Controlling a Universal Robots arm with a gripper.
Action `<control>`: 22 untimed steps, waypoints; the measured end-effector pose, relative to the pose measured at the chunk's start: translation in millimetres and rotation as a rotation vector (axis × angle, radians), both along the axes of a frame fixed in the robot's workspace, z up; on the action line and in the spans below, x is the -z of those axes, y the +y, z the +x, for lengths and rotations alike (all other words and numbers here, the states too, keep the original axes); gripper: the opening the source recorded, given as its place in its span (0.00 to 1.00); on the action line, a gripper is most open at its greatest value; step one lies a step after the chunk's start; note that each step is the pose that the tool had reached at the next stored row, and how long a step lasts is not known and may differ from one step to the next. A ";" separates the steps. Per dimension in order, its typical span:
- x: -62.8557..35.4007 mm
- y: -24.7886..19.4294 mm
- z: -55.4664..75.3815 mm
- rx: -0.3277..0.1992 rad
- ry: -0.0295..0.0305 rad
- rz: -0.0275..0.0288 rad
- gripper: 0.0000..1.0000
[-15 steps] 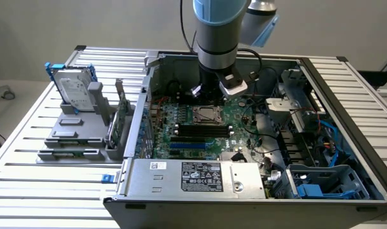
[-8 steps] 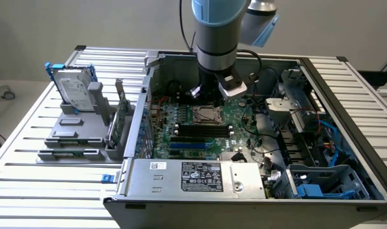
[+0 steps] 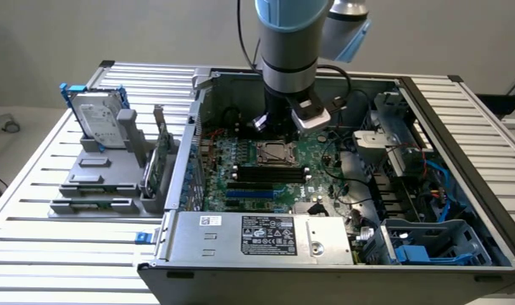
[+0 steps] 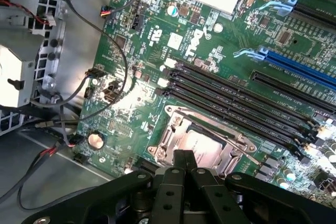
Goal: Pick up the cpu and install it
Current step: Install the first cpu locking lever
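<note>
In the exterior view the arm (image 3: 291,44) comes down from the top centre of the frame into the open computer case (image 3: 460,127), and its lower end hides part of the green motherboard (image 3: 304,159) behind it. The gripper (image 3: 279,124) is dark against dark parts there, so its tips are hard to make out in that view. In the wrist view the black fingers (image 4: 184,166) rise from the lower centre of the frame, pressed together with no gap between them and nothing clamped in them. Their tips sit just over the near edge of the socket (image 4: 202,142).

The cpu (image 4: 202,144) lies flat in that socket, a pale silvery square inside the metal frame; the fingertips cover its near edge, and whether they touch it cannot be told. In the exterior view the cpu (image 3: 274,153) shows just below the gripper, in the middle of the frame. The long black memory slots (image 4: 236,103) run beside the socket.

At the exterior view's left, outside the case, a hard drive (image 3: 100,117) stands upright in a blue bracket on a grey stand (image 3: 96,184). A grey power supply (image 3: 257,236) with a label spans the case's lower edge.
</note>
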State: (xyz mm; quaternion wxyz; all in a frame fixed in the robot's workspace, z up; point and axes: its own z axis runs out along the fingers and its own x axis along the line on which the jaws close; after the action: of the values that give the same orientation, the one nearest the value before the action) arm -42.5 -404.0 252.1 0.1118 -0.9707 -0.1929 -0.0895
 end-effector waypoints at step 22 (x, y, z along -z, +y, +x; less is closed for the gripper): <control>-3.8 -26.7 -37.1 0.001 0.0040 0.0002 0.11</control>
State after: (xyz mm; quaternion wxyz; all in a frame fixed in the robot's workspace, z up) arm -79.6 -430.7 255.9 0.1122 -0.9710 -0.1921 -0.0876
